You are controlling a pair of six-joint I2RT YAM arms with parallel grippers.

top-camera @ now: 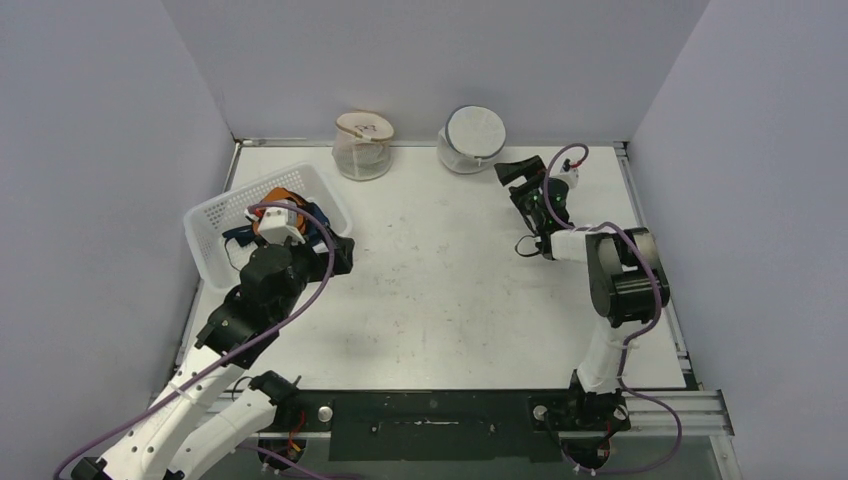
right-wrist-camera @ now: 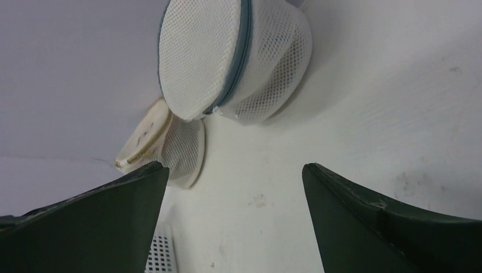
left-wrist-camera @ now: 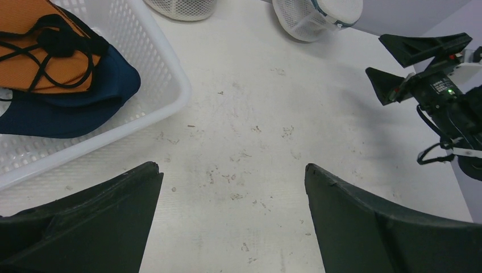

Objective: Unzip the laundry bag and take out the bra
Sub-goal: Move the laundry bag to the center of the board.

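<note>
Right gripper (top-camera: 525, 185) is open wide with nothing between the fingers. It hovers over the back right of the table (top-camera: 450, 290), aimed at the white mesh laundry bag (right-wrist-camera: 233, 57), near it but not touching. That bag sits at the back edge against the wall. Its grey-blue zipper (right-wrist-camera: 243, 51) looks closed along the stretch the wrist view shows, and I can't tell the contents through the mesh. The second mesh bag (top-camera: 363, 145), with a beige disc on top, stands just left of it, the 2 apart. Left gripper (left-wrist-camera: 233, 170) is also spread wide and empty, over bare table beside the white basket (left-wrist-camera: 170, 74) at the left. The basket holds an orange bra (left-wrist-camera: 34, 51) lying on a navy bra (left-wrist-camera: 74, 96).
</note>
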